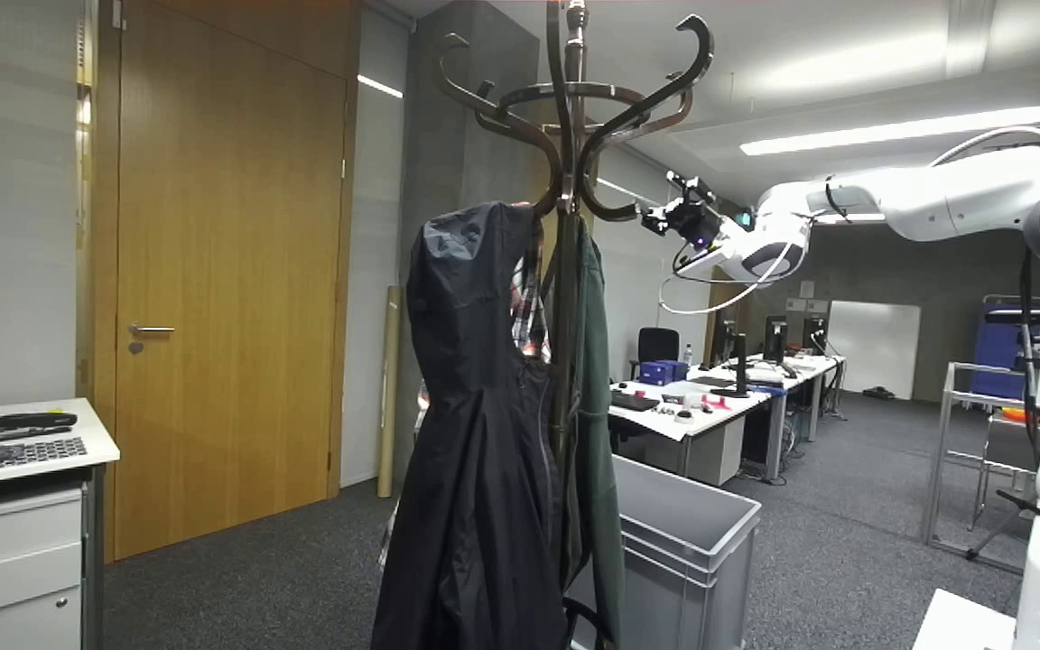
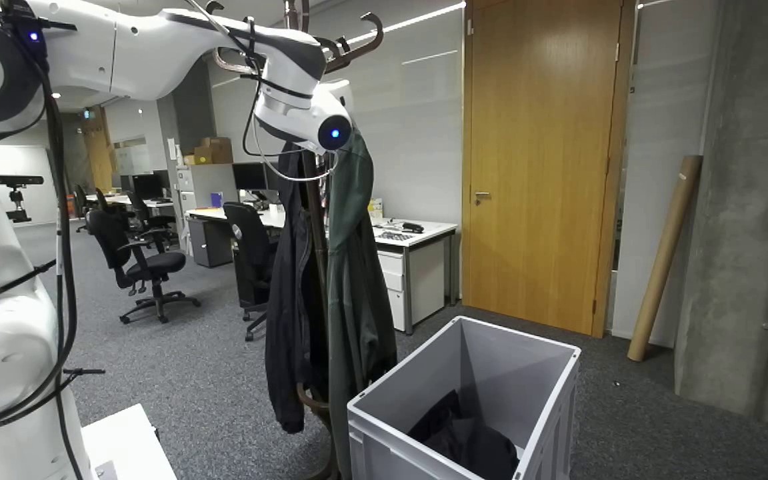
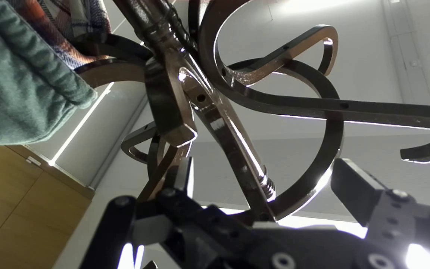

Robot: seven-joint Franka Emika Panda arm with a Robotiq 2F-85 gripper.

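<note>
Currently, gripper [image 3: 261, 179] is being held nr rack [image 3: 215, 108], fingers [image 3: 353, 190] apart; jackets [image 1: 484, 451] being left there, dark garment [image 2: 471, 440] prob. already in box [image 2: 524, 363].

My claw [image 3: 262, 172] beside the coat stand [image 1: 566, 280], a crate [image 2: 521, 373] just beside its foot.
In an exterior view I have a jacket [image 1: 475, 433] hanging on the stand's left, another garment [image 1: 599, 406] on its right, the claw farther right near a hook [image 1: 612, 214], the door [image 1: 231, 271] behind on the left; in an exterior view, clothing [image 2: 471, 440] lies in the crate and a tube [image 2: 665, 259] leans right of the door.
</note>
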